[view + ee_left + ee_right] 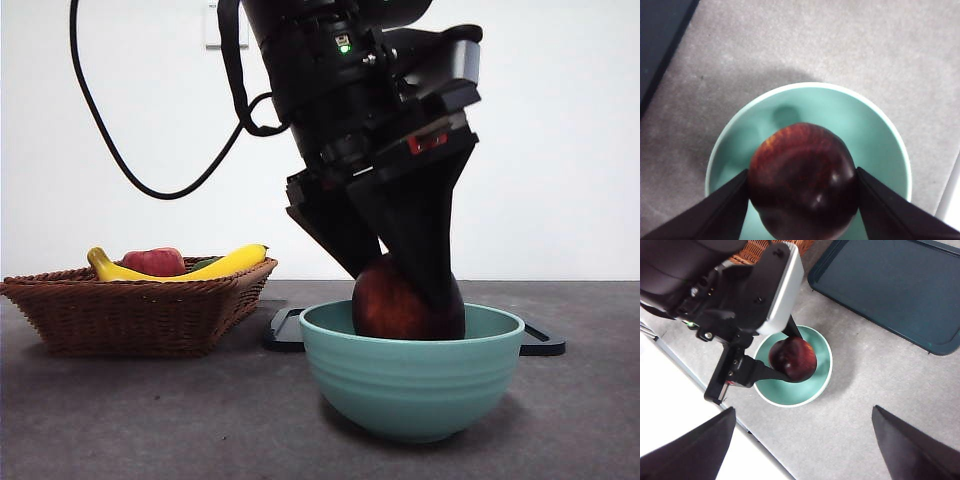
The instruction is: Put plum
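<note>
The dark maroon plum (393,300) (802,180) (793,359) is held inside the rim of the teal bowl (412,378) (860,120) (817,385). My left gripper (405,290) (802,192) is shut on the plum, one black jaw on each side of it, reaching down into the bowl. In the front view I cannot tell whether the plum touches the bowl's floor. My right gripper (802,440) hangs high above the table, open and holding nothing, apart from the bowl.
A wicker basket (140,305) at the left holds a yellow banana (200,266) and a red fruit (153,261). A dark tray (285,330) (890,285) lies flat behind the bowl. The left arm (725,285) leans over the bowl.
</note>
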{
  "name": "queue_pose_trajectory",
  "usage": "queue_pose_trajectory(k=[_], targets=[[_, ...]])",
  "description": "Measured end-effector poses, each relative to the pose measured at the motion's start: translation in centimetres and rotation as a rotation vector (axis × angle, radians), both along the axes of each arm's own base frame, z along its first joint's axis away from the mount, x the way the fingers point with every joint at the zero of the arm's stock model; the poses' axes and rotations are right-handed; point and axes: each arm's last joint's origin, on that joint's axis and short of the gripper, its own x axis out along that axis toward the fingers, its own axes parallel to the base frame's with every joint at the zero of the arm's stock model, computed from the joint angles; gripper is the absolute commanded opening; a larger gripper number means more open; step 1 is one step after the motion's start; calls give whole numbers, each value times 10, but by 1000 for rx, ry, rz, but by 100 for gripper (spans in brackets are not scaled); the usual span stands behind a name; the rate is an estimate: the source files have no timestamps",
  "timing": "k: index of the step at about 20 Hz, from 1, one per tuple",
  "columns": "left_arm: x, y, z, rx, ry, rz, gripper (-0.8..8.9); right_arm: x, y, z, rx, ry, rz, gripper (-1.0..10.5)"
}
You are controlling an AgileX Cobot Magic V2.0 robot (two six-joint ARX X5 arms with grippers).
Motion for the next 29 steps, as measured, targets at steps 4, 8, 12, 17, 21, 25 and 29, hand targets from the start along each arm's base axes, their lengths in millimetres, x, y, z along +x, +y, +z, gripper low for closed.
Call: queue_pose_trajectory(k=[4, 8, 12, 17, 21, 25, 29], targets=[[2, -3, -12, 31, 9, -26, 266, 0, 0, 0, 0, 0, 0, 435], [2, -6, -18, 49, 15, -36, 287, 0, 0, 0, 0, 0, 0, 435], [0, -7, -18, 50, 15, -40, 450, 0, 0, 0, 0, 0, 0, 436], [0, -7, -18, 51, 15, -44, 439, 0, 0, 0, 0, 0, 0, 435], [-1, -5, -12, 56, 18, -42, 438, 0, 0, 0, 0, 0, 0, 435], [5, 6, 36, -73, -66, 6, 438, 0, 0, 0, 0, 0, 0, 436], [6, 45, 91, -199, -144, 108, 437, 0, 0, 0, 0, 0, 0, 435]])
